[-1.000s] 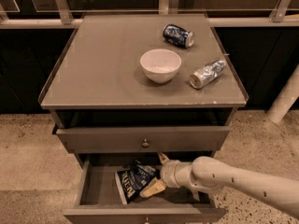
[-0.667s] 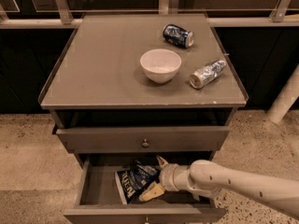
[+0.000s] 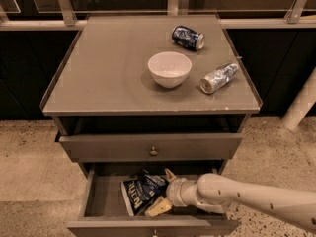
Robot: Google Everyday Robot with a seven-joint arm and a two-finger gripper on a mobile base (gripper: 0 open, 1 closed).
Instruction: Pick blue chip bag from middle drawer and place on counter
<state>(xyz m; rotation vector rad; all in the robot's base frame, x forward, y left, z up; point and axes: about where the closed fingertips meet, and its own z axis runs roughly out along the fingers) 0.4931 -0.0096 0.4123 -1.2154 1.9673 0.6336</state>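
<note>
The blue chip bag (image 3: 139, 190) lies crumpled in the open middle drawer (image 3: 98, 201), left of centre, its white lettering facing up. My gripper (image 3: 163, 191) reaches into the drawer from the right at the end of a cream arm. One finger (image 3: 158, 208) lies at the bag's lower right edge and the other finger (image 3: 170, 174) stands at its upper right, so the jaws are spread around the bag's right end. The counter (image 3: 108, 68) is the cabinet's flat grey top above.
On the counter stand a white bowl (image 3: 169, 68), a dark-blue can (image 3: 187, 37) lying at the back, and a silver-blue can (image 3: 218, 77) lying at the right. A knobbed drawer (image 3: 153, 147) sits slightly open above the middle drawer. A white post (image 3: 302, 102) stands at the right.
My gripper has edged slightly left, closer onto the bag's right end. The bag and everything on the counter stay where they were.
</note>
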